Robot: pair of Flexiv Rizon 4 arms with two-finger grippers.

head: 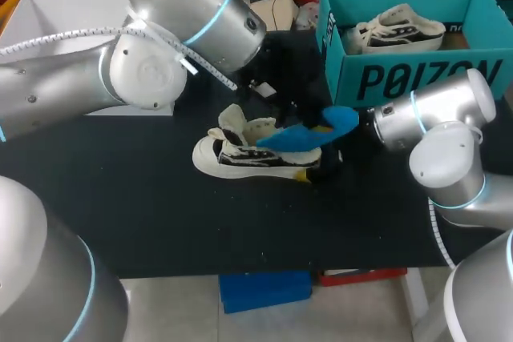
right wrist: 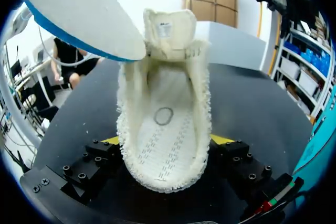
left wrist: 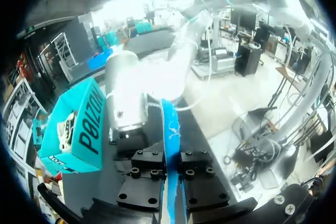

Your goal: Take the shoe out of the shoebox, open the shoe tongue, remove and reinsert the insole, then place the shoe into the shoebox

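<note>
Pinching insole, left fingers; right fingers clamp shoe.

From overhead, the left gripper at the shoe's 2 o'clock is lost in darkness. The shoe's heel hides most of the right gripper's yellow tips. The insole's far end runs out of the right wrist view

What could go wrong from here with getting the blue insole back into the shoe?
The left gripper pinches the insole only along a thin edge, so it might twist or slip when pushed. Its tip hangs beside the raised tongue rather than over the opening, so it may snag there. The right gripper clamps the shoe only at its heel end; pressing down could tip it.
</note>
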